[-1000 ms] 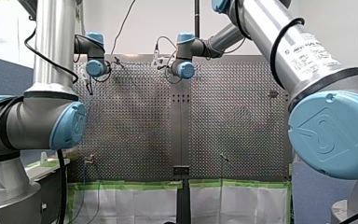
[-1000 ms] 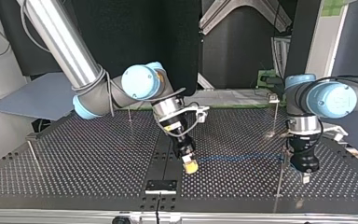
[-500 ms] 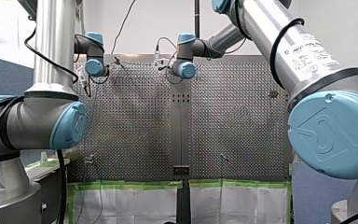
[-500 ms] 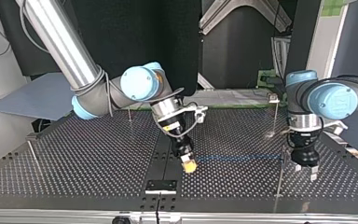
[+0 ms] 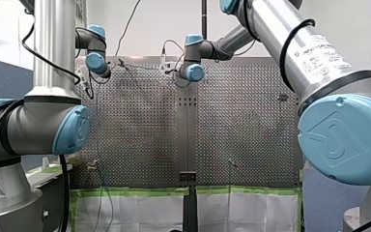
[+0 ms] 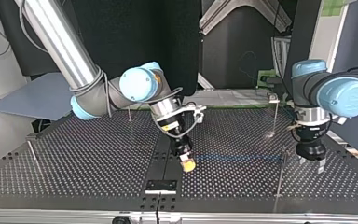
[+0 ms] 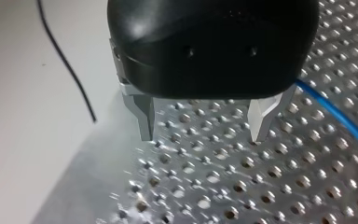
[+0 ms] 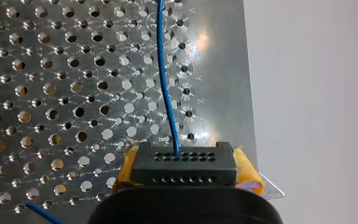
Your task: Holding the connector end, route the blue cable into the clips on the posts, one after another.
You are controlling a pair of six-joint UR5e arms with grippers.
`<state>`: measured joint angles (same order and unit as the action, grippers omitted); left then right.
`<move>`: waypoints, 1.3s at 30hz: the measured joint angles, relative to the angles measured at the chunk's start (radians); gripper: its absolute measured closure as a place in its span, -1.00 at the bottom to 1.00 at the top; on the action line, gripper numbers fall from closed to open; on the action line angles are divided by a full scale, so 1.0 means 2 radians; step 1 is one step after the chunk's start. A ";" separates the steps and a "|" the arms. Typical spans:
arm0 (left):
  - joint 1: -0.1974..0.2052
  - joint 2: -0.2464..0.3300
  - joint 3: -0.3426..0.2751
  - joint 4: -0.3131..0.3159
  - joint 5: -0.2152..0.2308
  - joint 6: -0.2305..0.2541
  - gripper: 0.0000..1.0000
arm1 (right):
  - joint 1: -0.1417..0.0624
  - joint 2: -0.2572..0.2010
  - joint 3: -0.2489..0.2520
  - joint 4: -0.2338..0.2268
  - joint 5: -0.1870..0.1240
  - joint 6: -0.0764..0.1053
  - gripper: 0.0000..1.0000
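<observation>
In the top view the blue cable (image 6: 237, 157) runs level from my right gripper (image 6: 188, 164) to the clip on a thin post (image 6: 279, 177). The right wrist view has the yellow pads (image 8: 246, 170) of my right gripper (image 8: 182, 163) shut on the black connector (image 8: 182, 169), with the cable (image 8: 165, 84) leading away over the plate. My left gripper (image 6: 313, 162) hangs just beside that post, towards the top view's right. Its metal fingers (image 7: 144, 116) stand open in the left wrist view with nothing between them, and the cable (image 7: 340, 116) passes beside my left gripper (image 7: 203, 126).
More thin posts stand on the perforated table (image 6: 98, 163): one at the back right (image 6: 275, 114), one behind my right arm (image 6: 129, 114), one at the left edge (image 6: 32, 156). A black bracket (image 6: 161, 185) sits at the near edge. A thin black wire (image 7: 65, 60) lies off the plate.
My left gripper has opened, let go of the cable by the post, and lifted away towards the top view's right. My right gripper has barely moved and keeps the connector.
</observation>
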<state>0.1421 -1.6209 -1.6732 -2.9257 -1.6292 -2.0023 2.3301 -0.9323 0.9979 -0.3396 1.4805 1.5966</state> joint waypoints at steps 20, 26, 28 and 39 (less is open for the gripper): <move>-0.035 0.049 -0.032 -0.106 -0.014 -0.005 -1.00 | -0.001 0.000 0.000 -0.001 0.000 0.003 1.00; -0.046 0.073 -0.034 -0.135 -0.018 -0.005 -1.00 | -0.001 0.000 0.000 -0.002 0.000 0.003 1.00; -0.049 0.081 -0.034 -0.145 -0.020 -0.001 -1.00 | -0.001 0.000 0.000 -0.003 0.000 0.003 1.00; -0.068 0.118 -0.034 -0.180 -0.012 0.035 -1.00 | -0.001 0.000 0.000 -0.002 -0.002 0.003 1.00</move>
<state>0.0055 -1.3856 -1.7404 -3.2857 -1.6535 -1.9316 2.3286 -0.9323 0.9979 -0.3446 1.4770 1.6034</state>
